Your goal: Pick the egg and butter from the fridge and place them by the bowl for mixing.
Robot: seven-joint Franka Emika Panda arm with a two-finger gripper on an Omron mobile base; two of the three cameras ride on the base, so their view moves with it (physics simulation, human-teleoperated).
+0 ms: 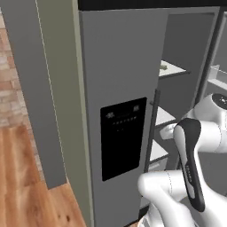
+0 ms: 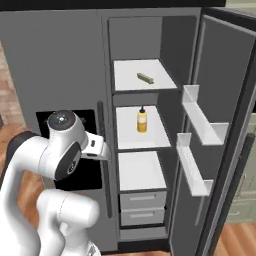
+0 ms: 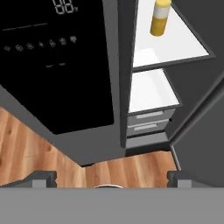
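Closed left door of the fridge (image 2: pixel 60 65) with the black dispenser panel (image 1: pixel 123 137) on the left; open compartment with white shelves to its right. On the top shelf (image 2: pixel 125 80), the butter (image 2: pixel 145 77): a short pale stick lying flat, toward the right half, apart from the walls. Likely light and fairly firm but greasy and easy to dent; best pinched gently across the narrow width, near the middle. On the shelf below, a yellow bottle (image 2: pixel 142 121), upright, not wanted. Egg too small to make out in any view; probably fragile and prone to rolling, needing a soft squeeze. Gripper (image 3: pixel 112 179) spread wide and empty, fingertips (image 3: pixel 43 178) aimed low at the fridge's foot and wooden floor (image 3: pixel 39 144), well below the butter.
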